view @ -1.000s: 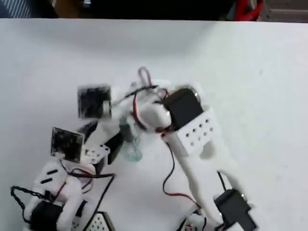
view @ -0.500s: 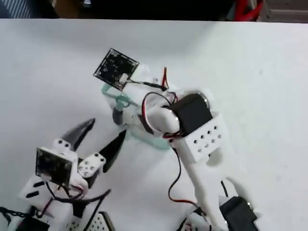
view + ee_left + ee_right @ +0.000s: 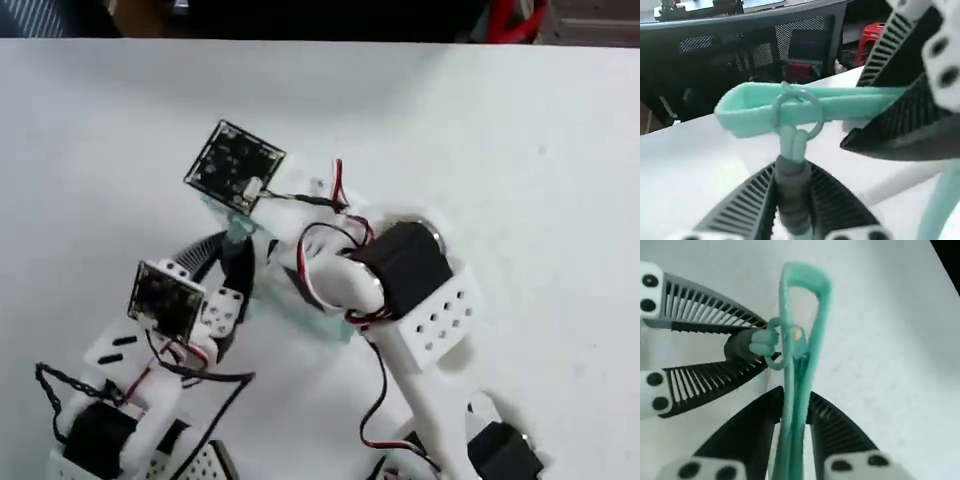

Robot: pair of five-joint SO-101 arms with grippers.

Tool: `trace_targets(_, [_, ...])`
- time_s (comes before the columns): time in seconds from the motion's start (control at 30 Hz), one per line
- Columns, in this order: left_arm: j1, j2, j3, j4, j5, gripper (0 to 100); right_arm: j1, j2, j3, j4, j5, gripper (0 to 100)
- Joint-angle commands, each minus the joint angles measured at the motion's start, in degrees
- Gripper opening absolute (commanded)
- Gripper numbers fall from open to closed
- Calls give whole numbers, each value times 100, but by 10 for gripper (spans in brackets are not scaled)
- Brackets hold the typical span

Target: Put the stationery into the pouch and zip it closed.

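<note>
Zipping seems to be under way; the left gripper (image 3: 790, 172) is pinching the zip pull (image 3: 792, 145); the right gripper (image 3: 792, 407) is clamping the green pouch (image 3: 812, 300) between both arms; next, I judge, a steady pull along the zip.

The pouch (image 3: 801, 315) is edge-up over the middle of the worktop (image 3: 520, 140), pinched between the fingers of the right tool (image 3: 792, 401), which comes in from the near right. The left tool (image 3: 222, 262) lies to the pouch's near left, clamped on the zipper pull (image 3: 790, 190), near the pouch's far end.
</note>
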Motion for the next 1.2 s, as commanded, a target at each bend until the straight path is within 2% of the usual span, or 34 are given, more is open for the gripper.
trace_targets(0.0, [4,92,-202,-123,-18,23,84,-268,79,-40,26,20])
trace_targets(0.17, [-198,92,-369,-141,-18,23,462,-330,765,-101,536,20])
trace_targets(0.3, [-831,92,-360,-273,-18,23,673,-593,1415,-268,1046,20])
trace_targets(0.43, [-1631,92,-316,-624,35,23,664,-1481,2268,-585,1626,20])
trace_targets(0.63, [-2202,92,-316,-695,659,23,664,-2527,3411,-884,1969,20])
trace_targets(0.87, [-2211,92,-316,-686,668,35,681,-2545,3490,-1086,1758,20])
trace_targets(0.97, [-2220,84,-396,-360,835,181,716,-2501,3165,-1332,1284,20])
trace_targets(1.03, [-2264,84,-527,62,1635,300,716,-2369,2936,-1552,1029,20])
trace_targets(1.1, [-2422,84,-738,431,2224,336,734,-2114,2708,-1771,756,20])
trace_targets(1.17, [-2571,84,-897,633,2136,332,927,-1736,2435,-1974,484,20])
